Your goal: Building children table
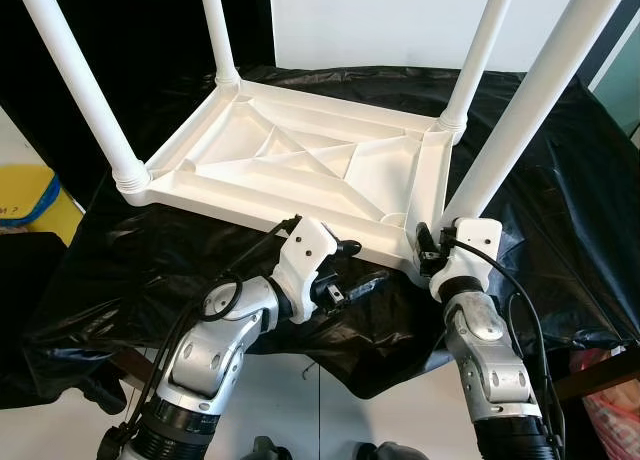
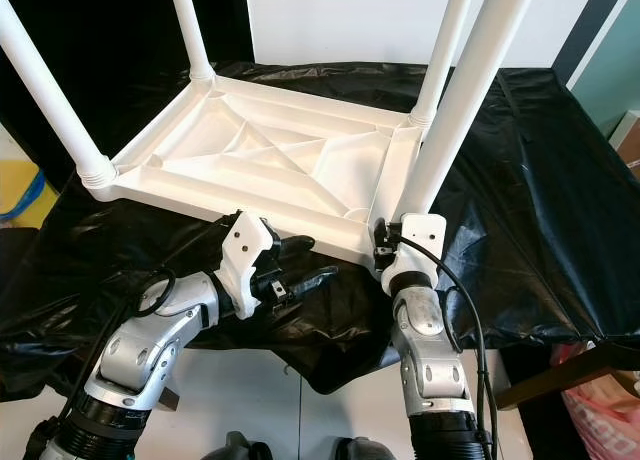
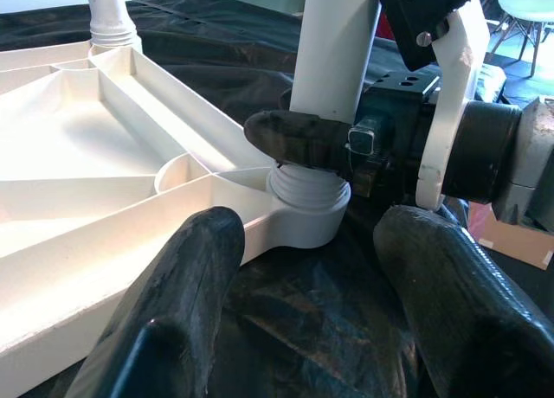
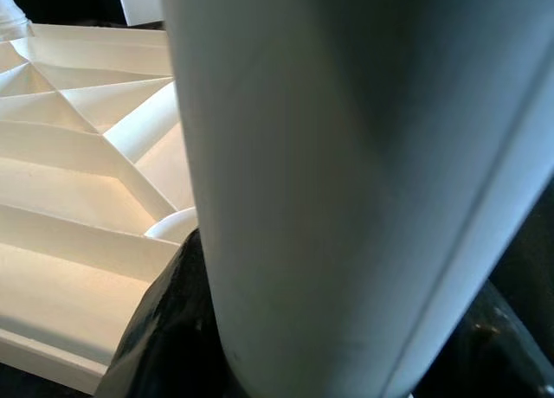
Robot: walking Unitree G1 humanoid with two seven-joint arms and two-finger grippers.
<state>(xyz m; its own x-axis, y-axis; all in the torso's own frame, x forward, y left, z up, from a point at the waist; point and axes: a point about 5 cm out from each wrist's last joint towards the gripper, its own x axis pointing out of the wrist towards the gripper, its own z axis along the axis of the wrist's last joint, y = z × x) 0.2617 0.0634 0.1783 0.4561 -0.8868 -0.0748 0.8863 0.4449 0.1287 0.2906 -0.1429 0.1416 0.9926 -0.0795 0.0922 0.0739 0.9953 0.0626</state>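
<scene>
Left eye view: upturned white plastic tabletop (image 1: 300, 160) lying underside-up on black sheeting (image 1: 560, 200), ribbed bracing exposed, four white legs rising from its corner sockets. Far legs at 11 o'clock (image 1: 218, 30) and 1 o'clock (image 1: 480, 55), near-left leg (image 1: 75, 80) at 10 o'clock, near-right leg (image 1: 530, 105) at 2 o'clock, slanting up out of the nearest corner. Right gripper (image 1: 428, 252) at 3 o'clock, clenched around the base of that near-right leg, just above the threaded collar (image 3: 307, 195); one black finger (image 3: 299, 140) wrapped across the leg in the left wrist view. Left gripper (image 1: 340, 270) at 6 o'clock, released, fingers (image 3: 177, 311) spread apart, hovering just off the tabletop's near edge over the sheeting, pointed toward the same corner. Yellow and blue object (image 1: 30, 205) at 9 o'clock, beside the sheeting.
</scene>
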